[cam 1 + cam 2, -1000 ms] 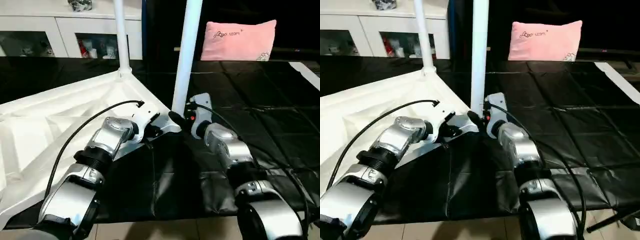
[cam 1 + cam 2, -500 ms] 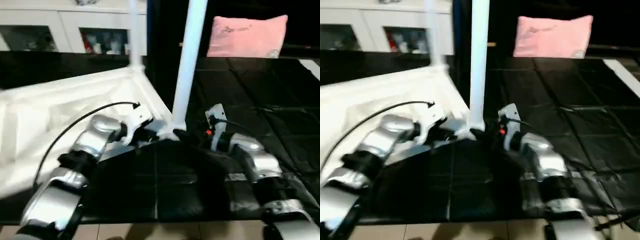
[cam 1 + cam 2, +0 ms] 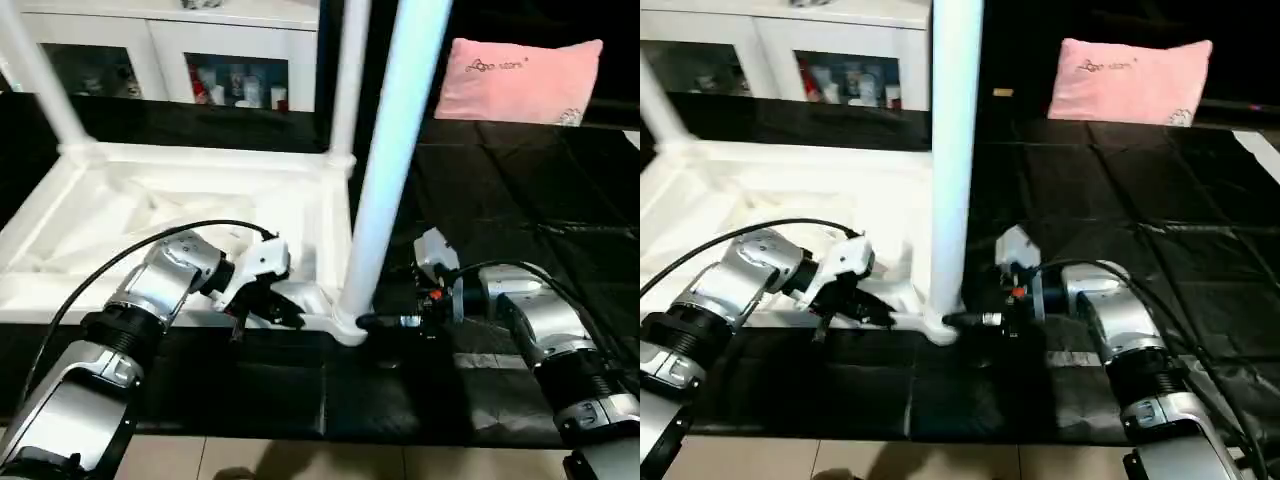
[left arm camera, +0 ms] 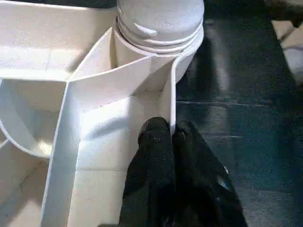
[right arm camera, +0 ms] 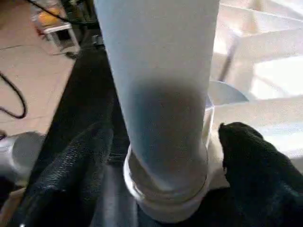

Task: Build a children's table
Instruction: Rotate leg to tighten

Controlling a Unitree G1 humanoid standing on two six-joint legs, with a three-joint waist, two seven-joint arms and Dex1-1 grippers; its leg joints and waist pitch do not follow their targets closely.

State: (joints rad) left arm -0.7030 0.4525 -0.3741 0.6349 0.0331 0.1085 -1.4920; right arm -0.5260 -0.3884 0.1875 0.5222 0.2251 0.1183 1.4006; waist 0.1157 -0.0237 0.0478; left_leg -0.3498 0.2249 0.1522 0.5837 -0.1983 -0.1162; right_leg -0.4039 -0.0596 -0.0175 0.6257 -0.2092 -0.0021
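Note:
The white children's table (image 3: pixel 200 190) lies upside down on the black cover, ribbed underside up. Three of its tube legs stand in their corner sockets: a near leg (image 3: pixel 395 150), a far right leg (image 3: pixel 345 80) and a far left leg (image 3: pixel 30 80). My left gripper (image 4: pixel 171 135) is shut on the thin raised rim (image 4: pixel 173 90) just beside the near corner socket (image 3: pixel 350 325). My right gripper (image 5: pixel 165 132) is open, one black finger (image 5: pixel 71 175) on each side of the near leg's base (image 5: pixel 165 189).
A pink pillow (image 3: pixel 525 80) lies at the back right. A white cabinet with glass doors (image 3: pixel 170 60) stands behind the table. The black cover (image 3: pixel 520 210) stretches to the right. The surface's front edge and the tiled floor (image 3: pixel 300 460) are close below my arms.
The view has shifted. The table has swung round, so its near side now runs across the picture and a third leg shows at the left. Both grippers stayed at the near corner.

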